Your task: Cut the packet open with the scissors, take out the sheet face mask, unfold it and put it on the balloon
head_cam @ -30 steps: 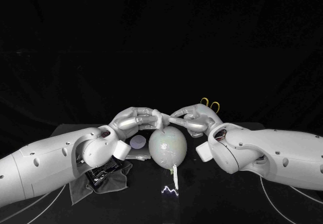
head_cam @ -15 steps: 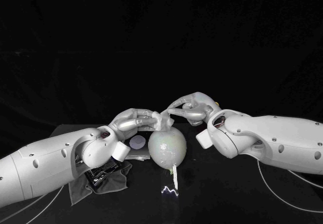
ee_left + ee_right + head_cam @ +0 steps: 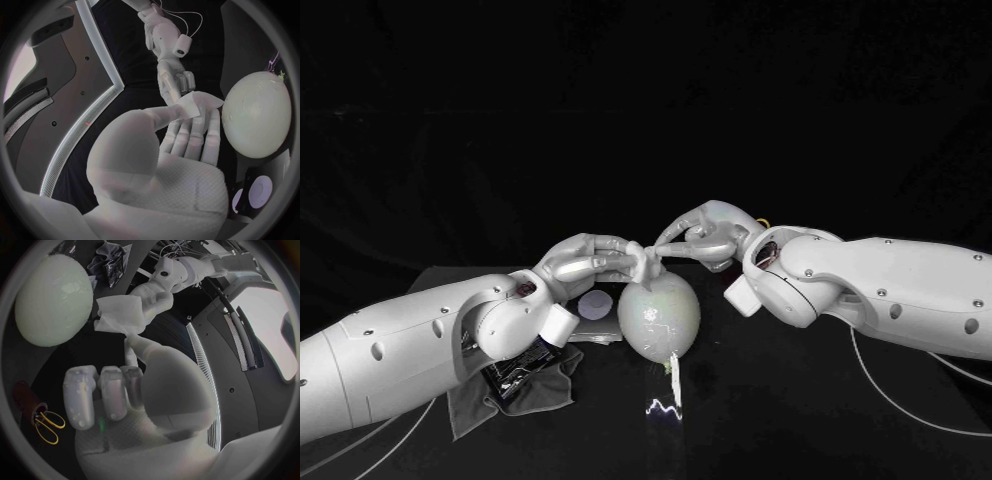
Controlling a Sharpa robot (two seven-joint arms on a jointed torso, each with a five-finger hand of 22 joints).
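The pale balloon [image 3: 661,312] stands at the table's middle, its knot toward me. Just above its far end my left hand [image 3: 593,259] holds the folded white sheet face mask [image 3: 643,258] between its fingertips. My right hand [image 3: 705,238] comes in from the other side and pinches the mask's edge with an extended finger and thumb, its other fingers curled in. The left wrist view shows the mask [image 3: 199,104] beside the balloon [image 3: 257,115], with the right hand [image 3: 175,82] on it. The yellow-handled scissors [image 3: 47,425] lie behind my right hand [image 3: 119,390].
The silvery cut packet [image 3: 596,318] with a purple round mark lies left of the balloon. A dark crumpled cloth [image 3: 516,385] sits under my left forearm. Small pale scraps [image 3: 665,407] lie near the table's front, and cables [image 3: 906,410] trail at the right.
My right hand and arm have shifted a little, still at the mask. The scissors' handles are now mostly hidden behind the right arm. The left hand has barely moved.
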